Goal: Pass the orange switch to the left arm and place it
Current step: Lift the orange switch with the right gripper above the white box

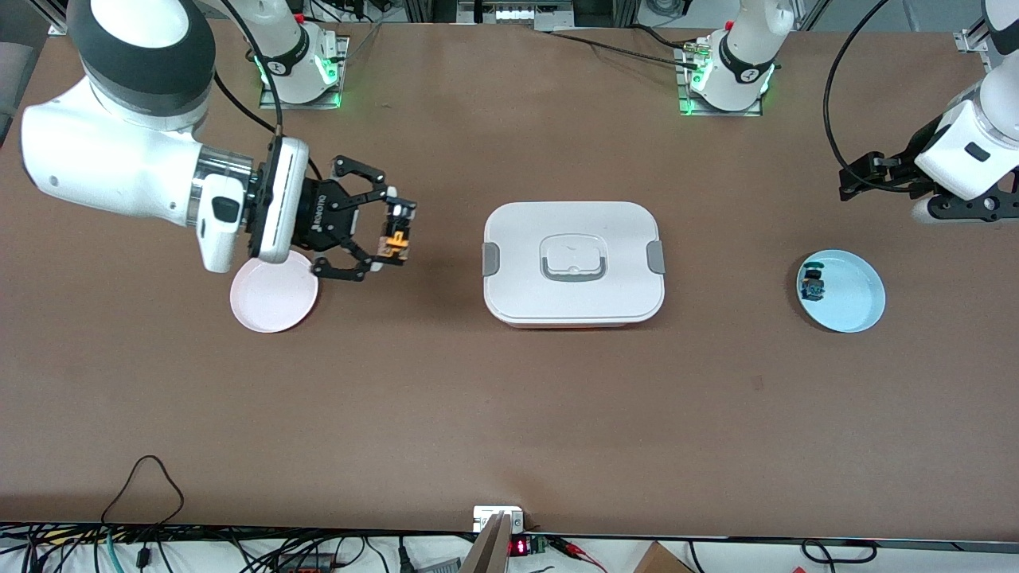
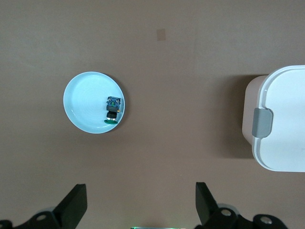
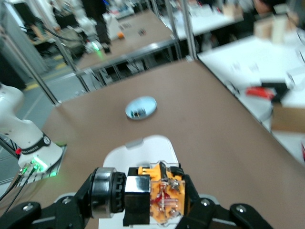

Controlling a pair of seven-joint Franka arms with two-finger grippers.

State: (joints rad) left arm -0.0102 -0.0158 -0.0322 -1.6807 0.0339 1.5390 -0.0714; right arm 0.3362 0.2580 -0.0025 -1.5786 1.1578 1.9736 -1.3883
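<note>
With its jaws clamped on the orange switch (image 1: 396, 239), the right gripper (image 1: 388, 236) should cross high above the box (image 1: 573, 263) toward the left gripper (image 1: 864, 177), whose jaws wait apart.

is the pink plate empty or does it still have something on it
Empty as far as visible: the pink plate shows bare, though the right hand partly covers it, holding the orange switch above the table.
</note>
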